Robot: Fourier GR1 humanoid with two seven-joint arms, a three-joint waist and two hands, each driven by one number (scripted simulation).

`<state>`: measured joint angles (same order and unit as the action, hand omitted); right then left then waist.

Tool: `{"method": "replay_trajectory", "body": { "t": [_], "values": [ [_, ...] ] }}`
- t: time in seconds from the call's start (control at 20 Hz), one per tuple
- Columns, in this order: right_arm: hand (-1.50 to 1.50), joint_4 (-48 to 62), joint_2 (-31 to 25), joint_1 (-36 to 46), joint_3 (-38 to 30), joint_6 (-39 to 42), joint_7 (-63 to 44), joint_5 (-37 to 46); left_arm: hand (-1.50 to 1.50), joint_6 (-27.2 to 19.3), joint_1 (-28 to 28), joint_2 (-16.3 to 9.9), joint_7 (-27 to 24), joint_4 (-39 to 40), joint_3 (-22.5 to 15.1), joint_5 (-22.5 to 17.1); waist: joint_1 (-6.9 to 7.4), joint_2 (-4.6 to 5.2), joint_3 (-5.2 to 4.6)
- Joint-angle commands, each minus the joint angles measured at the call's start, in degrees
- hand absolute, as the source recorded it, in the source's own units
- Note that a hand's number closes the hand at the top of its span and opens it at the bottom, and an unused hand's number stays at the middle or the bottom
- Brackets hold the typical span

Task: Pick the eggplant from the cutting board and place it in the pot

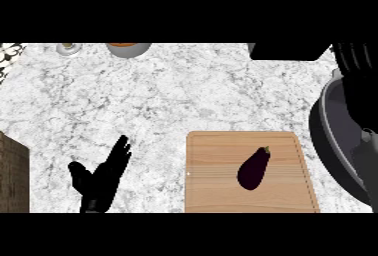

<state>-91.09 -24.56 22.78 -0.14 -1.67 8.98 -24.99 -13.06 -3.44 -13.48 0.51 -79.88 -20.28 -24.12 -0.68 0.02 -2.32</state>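
On the pale wooden cutting board (251, 172) near you lies the dark purple eggplant (253, 168) — untouched. Right of it sits the grey pot (328, 145). Your left hand (103, 180) rests at the near left — fingers straight, together.

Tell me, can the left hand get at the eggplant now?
Probably yes: the left hand rests open beside the cutting board, and nothing stands between it and the eggplant.
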Motion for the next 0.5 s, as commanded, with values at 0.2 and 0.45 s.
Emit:
{"method": "replay_trajectory", "body": {
  "t": [0.2, 0.45],
  "values": [
    [1.5, -7.98, -9.07, -11.4, -4.36, -16.51, 2.06, 20.95, 0.0, -6.19, 2.93, -3.83, -9.27, -4.8, 7.46, 4.85, -5.79, -3.18, 1.99],
    [-1.5, -0.19, -8.66, -24.99, -10.86, -32.91, -4.34, 32.0, 0.0, -8.47, 1.87, -4.86, -10.7, -6.66, 10.02, 5.21, -10.42, -2.6, 2.03]
  ]
}}
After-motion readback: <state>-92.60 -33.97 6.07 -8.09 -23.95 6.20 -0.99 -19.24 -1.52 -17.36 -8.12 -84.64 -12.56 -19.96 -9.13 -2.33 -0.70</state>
